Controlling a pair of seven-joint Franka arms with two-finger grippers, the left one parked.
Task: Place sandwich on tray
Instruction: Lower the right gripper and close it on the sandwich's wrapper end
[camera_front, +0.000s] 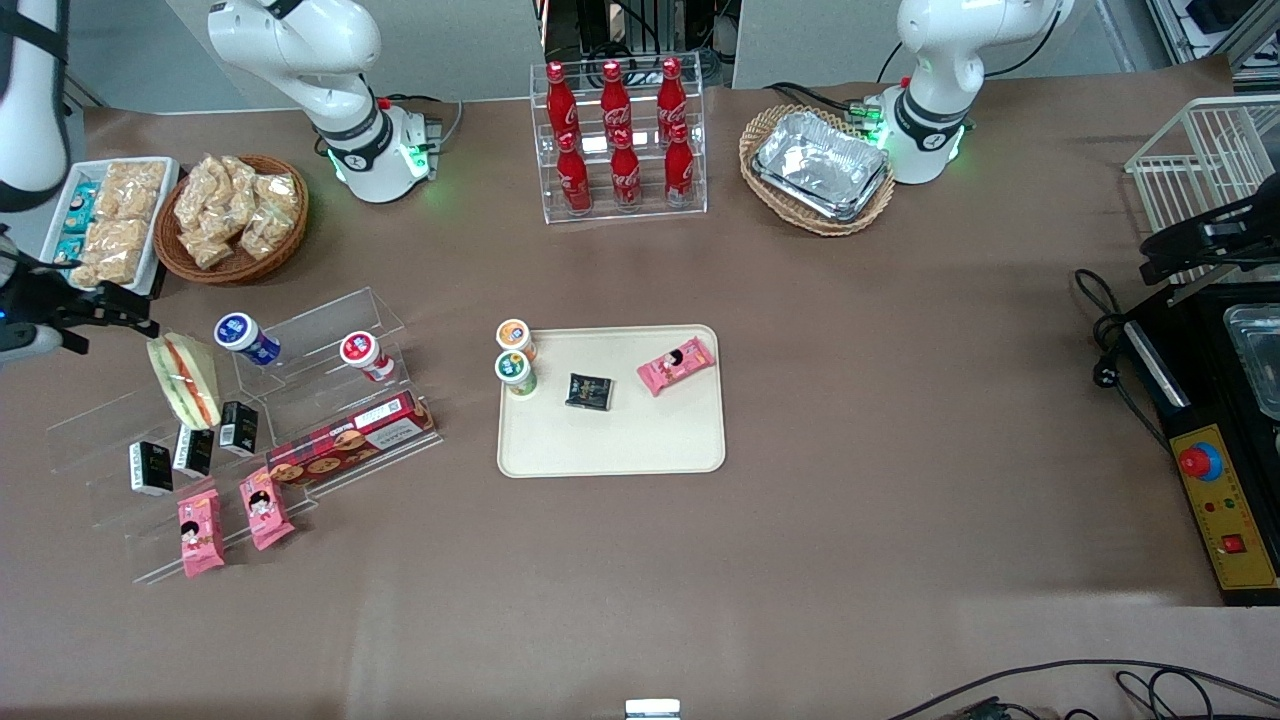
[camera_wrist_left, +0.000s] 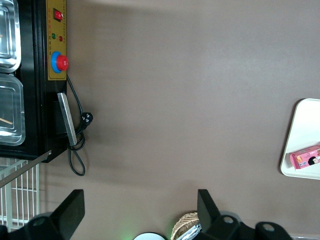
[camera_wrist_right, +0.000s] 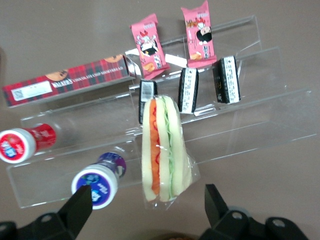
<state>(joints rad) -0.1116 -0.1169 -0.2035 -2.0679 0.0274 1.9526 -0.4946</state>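
Triangular clear-wrapped sandwich (camera_wrist_right: 162, 150) on clear acrylic shelf (camera_wrist_right: 240, 135): likely light, soft, slippery film; grip across bread faces. Claw (camera_wrist_right: 147, 212) released, hovering above. Cream rectangular tray (camera_front: 610, 440) mid-desk.

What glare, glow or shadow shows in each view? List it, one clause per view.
Front view: green glow at both arm bases, soft shadows along the table's nearer edge, gripper dark beside the sandwich. Right wrist view: open gripper over the sandwich, whose wrap glints, with bright edges on the clear acrylic shelf. Left wrist view: green glow at the bottom edge, soft shadows beside the black machine and the tray, the tray partly cut off at the frame edge.
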